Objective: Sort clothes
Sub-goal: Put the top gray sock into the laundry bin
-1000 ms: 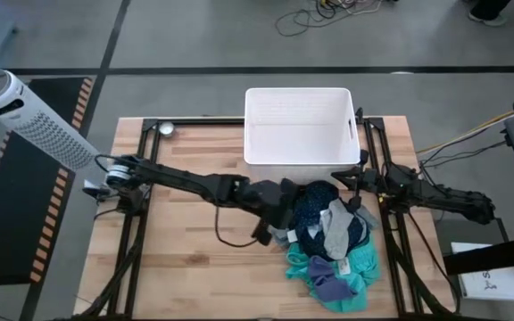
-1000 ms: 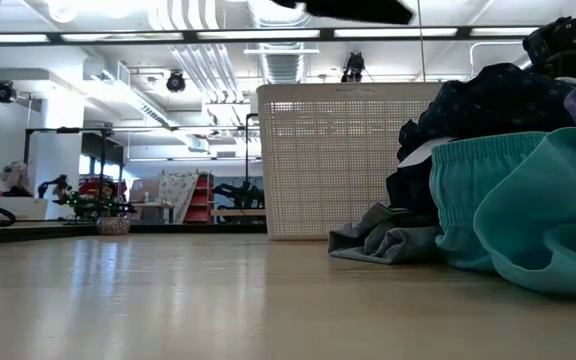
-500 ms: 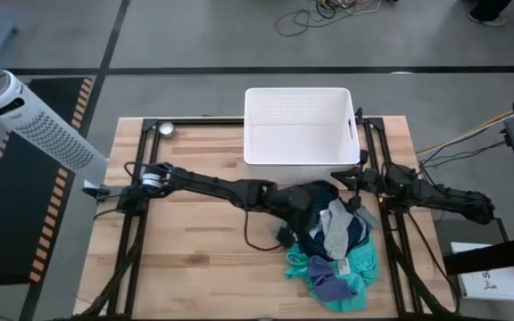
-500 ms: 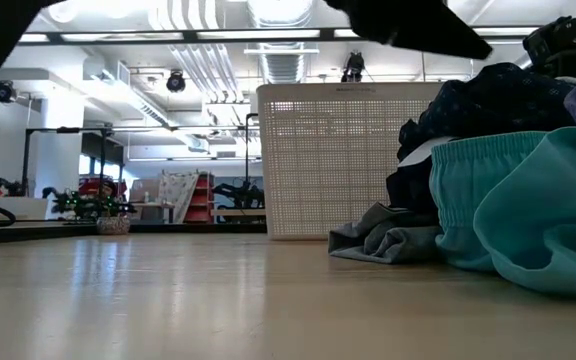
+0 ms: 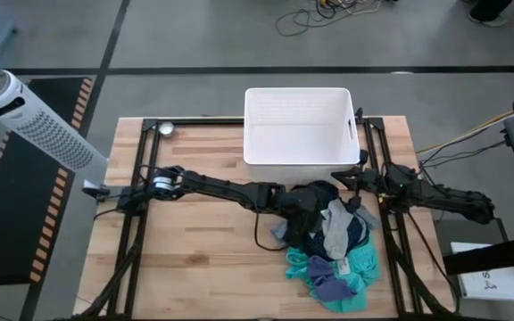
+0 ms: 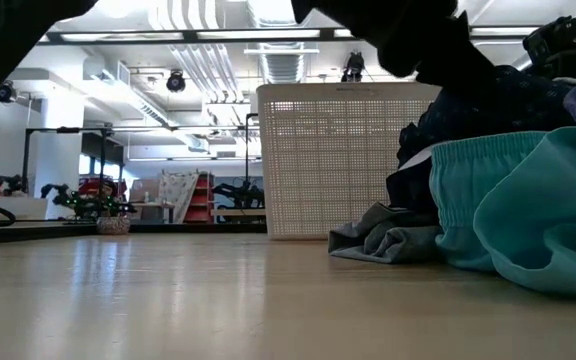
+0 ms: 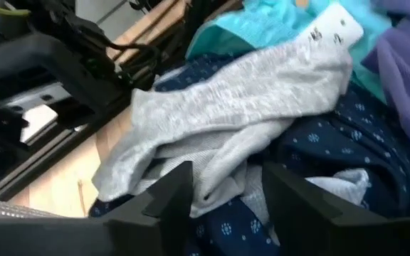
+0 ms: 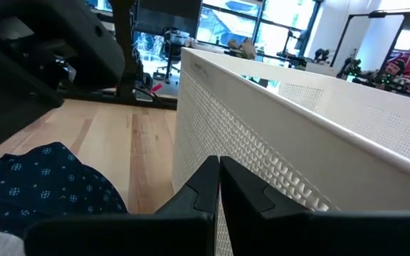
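The clothes lie in a pile on the right half of the table, in front of the white basket point(image 5: 297, 90). A dark navy patterned garment point(image 7: 347, 153) lies under a grey one point(image 7: 226, 107). Nearer the front edge are a teal garment point(image 5: 364, 267) and a small purple one point(image 5: 328, 287). My left gripper point(image 7: 226, 190) is open over the pile's left part point(image 5: 309, 214), its fingers on either side of the grey garment's edge. My right gripper point(image 8: 219, 165) is shut and waits by the basket's right front corner point(image 5: 351, 181). My left gripper comes at the pile slanting down from the table's left. The grey garment's folded edge point(image 7: 216, 186) lies between its open fingers. Whether the fingers touch the cloth I cannot tell.
A white perforated cylinder point(image 5: 34, 120) leans over the table's far left corner, with a small round metal object point(image 5: 166, 129) next to it. Bare wood point(image 5: 194, 259) spreads across the table's left and near parts. Dark rails run along both sides.
My left gripper has gone toward the table's right edge, from beside the pile to over its left part, and has come lower. The clothes have kept their places.
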